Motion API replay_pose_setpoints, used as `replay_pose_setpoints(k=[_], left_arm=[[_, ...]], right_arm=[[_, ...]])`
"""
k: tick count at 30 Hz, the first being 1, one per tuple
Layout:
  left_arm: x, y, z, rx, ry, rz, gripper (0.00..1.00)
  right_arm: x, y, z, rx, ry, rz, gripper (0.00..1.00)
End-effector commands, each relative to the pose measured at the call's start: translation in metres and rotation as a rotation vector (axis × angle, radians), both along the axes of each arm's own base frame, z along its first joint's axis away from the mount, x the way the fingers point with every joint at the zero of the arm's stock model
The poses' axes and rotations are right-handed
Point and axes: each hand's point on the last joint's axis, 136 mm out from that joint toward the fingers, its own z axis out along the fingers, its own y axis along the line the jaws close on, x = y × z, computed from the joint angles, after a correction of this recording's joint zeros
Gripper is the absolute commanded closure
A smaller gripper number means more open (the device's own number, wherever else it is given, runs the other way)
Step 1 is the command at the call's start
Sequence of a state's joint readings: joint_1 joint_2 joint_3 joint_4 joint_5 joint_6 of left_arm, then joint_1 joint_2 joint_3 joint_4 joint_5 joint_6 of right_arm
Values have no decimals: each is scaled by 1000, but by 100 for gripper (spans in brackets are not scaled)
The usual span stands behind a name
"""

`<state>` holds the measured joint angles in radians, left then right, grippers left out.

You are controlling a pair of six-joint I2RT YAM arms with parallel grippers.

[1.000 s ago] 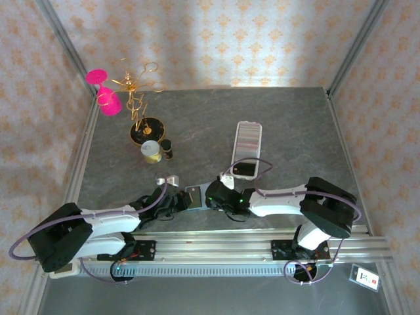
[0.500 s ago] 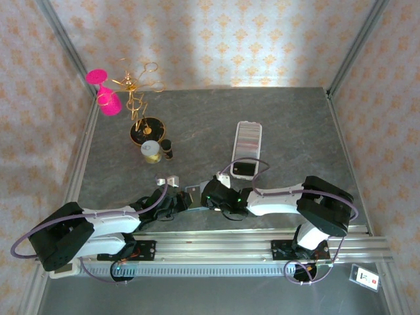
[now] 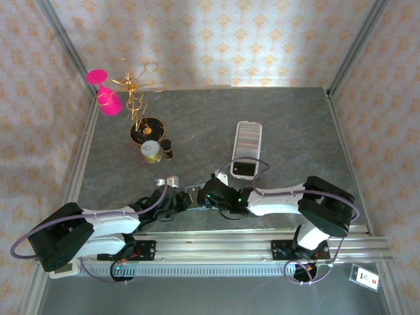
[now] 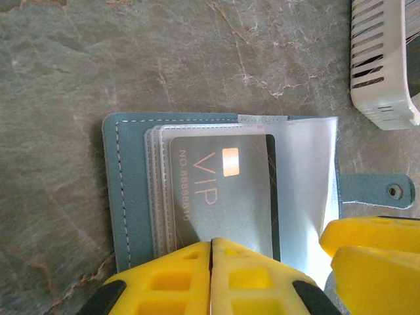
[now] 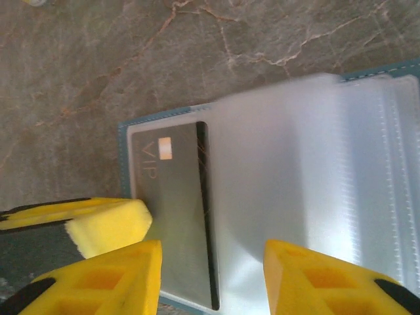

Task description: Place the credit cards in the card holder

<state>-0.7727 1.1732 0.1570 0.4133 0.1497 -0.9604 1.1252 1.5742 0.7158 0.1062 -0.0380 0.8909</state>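
Left claw (image 4: 211, 248), pressed together, meets grey rectangular plastic VIP card (image 4: 223, 190) inside teal folding wallet (image 4: 128, 197); right claw (image 5: 211, 266) stands apart.

Wallpaper with a small orange floral print on a pale ground is covering the back wall (image 3: 216, 39), the left wall (image 3: 26, 138) and the right wall (image 3: 390, 118). Soft light is falling across the middle of the back wall, leaving a paler patch. Grey metal posts (image 3: 62, 33) are running up the corners. A grey, veined stone-look table top (image 3: 295, 118) is filling the enclosure, and an aluminium rail (image 3: 216, 244) is spanning its near edge.
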Motion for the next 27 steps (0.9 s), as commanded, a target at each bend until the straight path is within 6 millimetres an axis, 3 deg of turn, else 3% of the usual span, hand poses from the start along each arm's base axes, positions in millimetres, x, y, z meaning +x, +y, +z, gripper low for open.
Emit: replay_pose_setpoints(k=[1, 10, 13, 23, 27], left_arm=[[-11, 10, -16, 54, 34, -5, 91], [-11, 10, -15, 53, 30, -5, 91], [-11, 11, -14, 52, 29, -4, 91], [-12, 11, -14, 52, 30, -5, 91], [-13, 13, -15, 54, 28, 0, 91]], right_arm=[[1, 4, 8, 35, -5, -15, 56], [19, -26, 8, -144, -99, -88, 56], [23, -32, 1, -208, -100, -88, 50], [16, -29, -35, -300, -26, -42, 48], [9, -13, -33, -221, -2, -8, 50]])
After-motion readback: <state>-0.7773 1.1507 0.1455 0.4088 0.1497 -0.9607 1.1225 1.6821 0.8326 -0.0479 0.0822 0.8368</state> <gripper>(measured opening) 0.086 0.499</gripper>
